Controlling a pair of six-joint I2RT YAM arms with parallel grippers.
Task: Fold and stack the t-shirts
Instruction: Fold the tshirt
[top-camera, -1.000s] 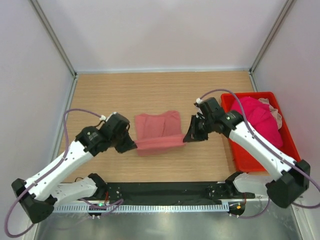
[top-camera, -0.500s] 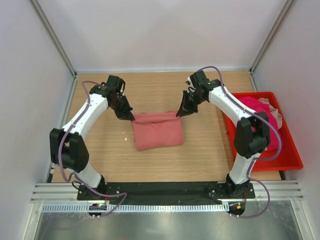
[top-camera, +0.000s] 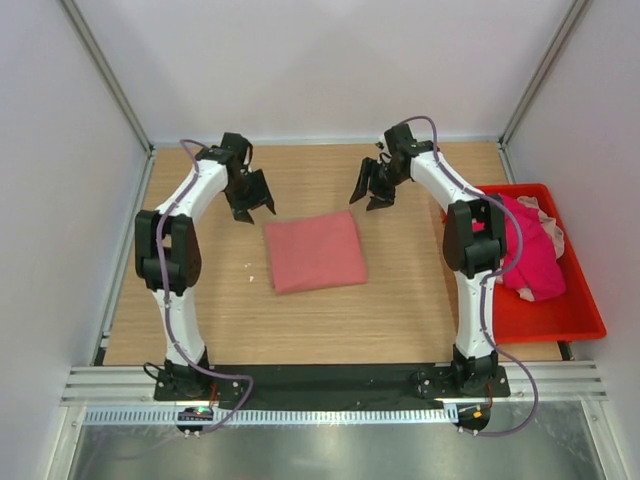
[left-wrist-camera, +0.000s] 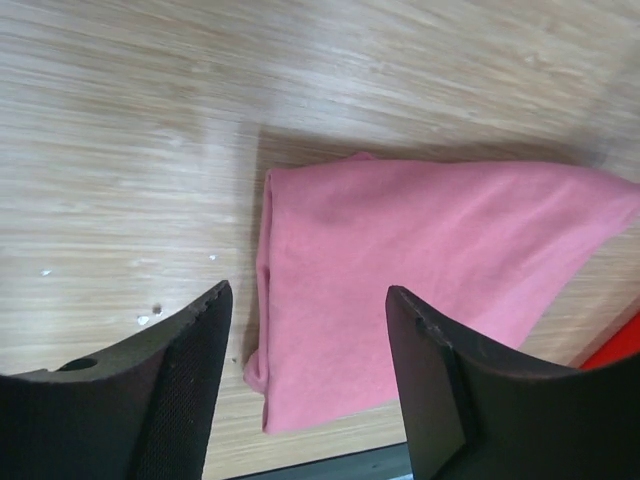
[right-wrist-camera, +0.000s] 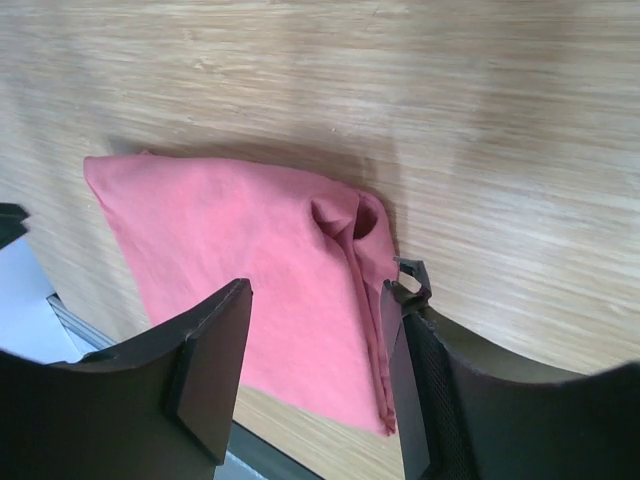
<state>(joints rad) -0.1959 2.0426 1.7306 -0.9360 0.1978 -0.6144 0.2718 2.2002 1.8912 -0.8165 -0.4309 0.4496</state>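
Top external: left gripper (top-camera: 254, 210), right gripper (top-camera: 368, 199) spread empty near t-shirt (top-camera: 315, 251).

Bare wood of the table (top-camera: 420, 300) is seen on every side of the folded salmon t-shirt (top-camera: 314, 251). At its 10 o'clock the left gripper (top-camera: 254, 209) is held spread, and at 2 o'clock the right gripper (top-camera: 370, 198) likewise, both apart from the cloth. At 3 o'clock passage is barred by the right arm (top-camera: 468, 240) and the red bin (top-camera: 585, 318), heaped with magenta t-shirts (top-camera: 525, 255).
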